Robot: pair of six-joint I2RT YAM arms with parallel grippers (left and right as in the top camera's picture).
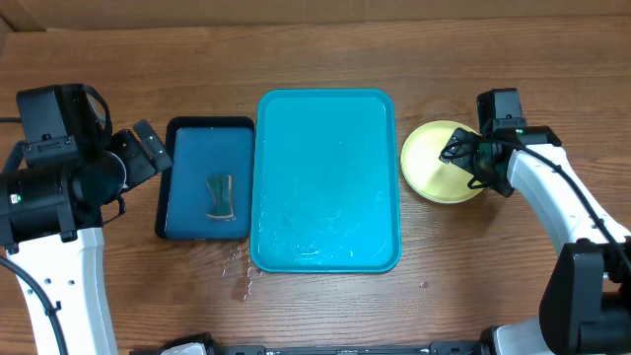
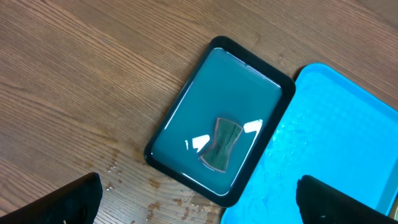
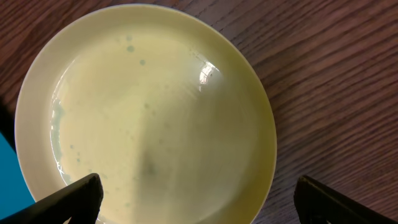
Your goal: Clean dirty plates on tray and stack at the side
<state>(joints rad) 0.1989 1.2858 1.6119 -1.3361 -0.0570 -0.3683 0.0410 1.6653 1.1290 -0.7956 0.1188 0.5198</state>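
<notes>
Left gripper [image 2: 198,202] and right gripper [image 3: 198,202] gape wide, empty — the right one just above the plate [image 1: 434,168]. A careless drop could shove it.

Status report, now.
Left gripper open beside small tray. Right gripper open above plate. Plate on table right of tray; no plates on tray. Sponge in small tray; nothing blocking.
</notes>
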